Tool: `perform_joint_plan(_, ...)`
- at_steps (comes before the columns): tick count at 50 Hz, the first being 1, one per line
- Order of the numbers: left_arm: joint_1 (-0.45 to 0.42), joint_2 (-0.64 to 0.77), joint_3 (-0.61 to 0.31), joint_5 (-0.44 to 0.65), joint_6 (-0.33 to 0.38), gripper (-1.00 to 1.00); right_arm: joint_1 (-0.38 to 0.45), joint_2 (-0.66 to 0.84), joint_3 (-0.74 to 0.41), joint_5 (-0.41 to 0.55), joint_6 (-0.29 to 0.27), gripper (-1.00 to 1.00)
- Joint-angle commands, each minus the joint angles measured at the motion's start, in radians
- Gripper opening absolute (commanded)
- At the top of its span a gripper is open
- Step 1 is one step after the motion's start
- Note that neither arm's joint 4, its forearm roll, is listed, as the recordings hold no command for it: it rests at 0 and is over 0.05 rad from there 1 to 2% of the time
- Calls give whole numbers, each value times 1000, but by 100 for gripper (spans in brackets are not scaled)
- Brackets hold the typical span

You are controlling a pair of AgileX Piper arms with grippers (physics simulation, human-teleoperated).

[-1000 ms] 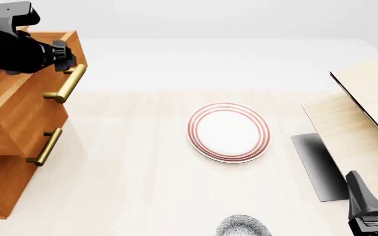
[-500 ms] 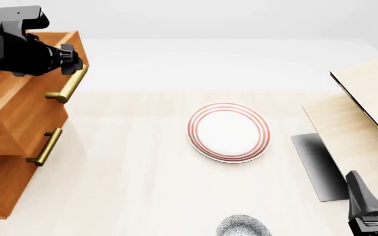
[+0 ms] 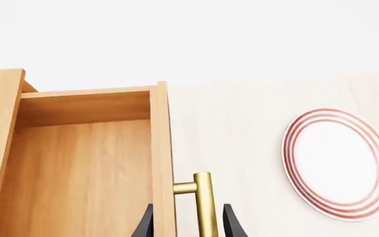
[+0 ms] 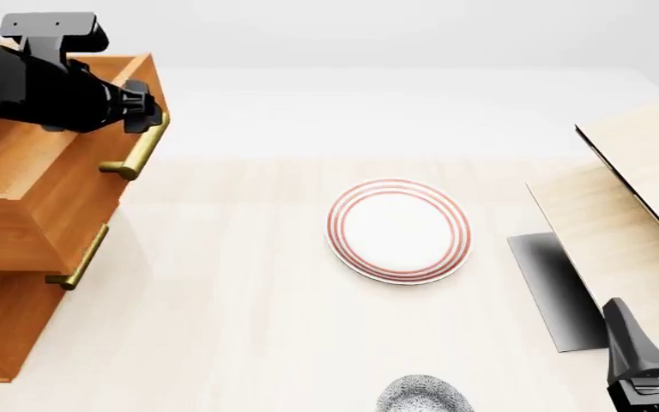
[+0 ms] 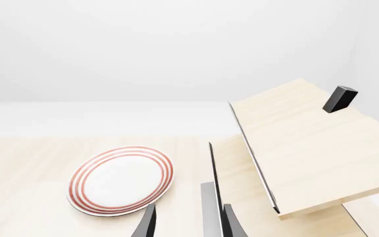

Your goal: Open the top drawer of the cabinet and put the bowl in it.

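1. The left gripper (image 4: pixel 144 105) was near the brass bar handle (image 3: pixel 205 205) of the orange-brown wooden top drawer (image 3: pixel 77 168), which stood open.
2. The right gripper (image 5: pixel 186 224) was released, holding nothing.
3. The small speckled grey-black bowl (image 4: pixel 425 395) sat on the pale surface (image 4: pixel 238 309), near the red-ringed white plate (image 4: pixel 400 230).

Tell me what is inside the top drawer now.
The top drawer is pulled open. The left wrist view shows only plain wood walls and floor inside. Its near part is cut off by the picture edge, so that part cannot be checked. The bowl sits on the table.

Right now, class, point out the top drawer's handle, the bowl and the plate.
Top drawer's handle (image 3: pixel 205 207), left wrist view: brass bar.
Bowl (image 4: pixel 424 395), front view: speckled rim.
Plate (image 4: pixel 400 230), front view: white centre.
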Motion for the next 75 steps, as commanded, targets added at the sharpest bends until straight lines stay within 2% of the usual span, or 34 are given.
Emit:
perform_joint_plan(1,-36,10,-6,5,23,100,0,-1,0,0,0,100)
perform_joint_plan(24,-116,31,-28,15,36,100,0,-1,0,0,0,100)
perform_joint_plan(28,-156,42,-47,21,15,100,0,-1,0,0,0,100)
perform_joint_plan(30,-144,40,-44,22,33,100,0,-1,0,0,0,100)
perform_joint_plan(32,-163,44,-51,20,13,100,0,-1,0,0,0,100)
perform_joint_plan(34,-155,44,-48,22,34,100,0,-1,0,0,0,100)
perform_joint_plan(51,-201,44,-61,31,41,100,0,-1,0,0,0,100)
perform_joint_plan(58,-208,40,-61,34,42,100,0,-1,0,0,0,100)
perform_joint_plan(65,-163,1,-51,45,50,100,0,-1,0,0,0,100)
perform_joint_plan(75,-149,-25,-68,73,66,100,0,-1,0,0,0,100)
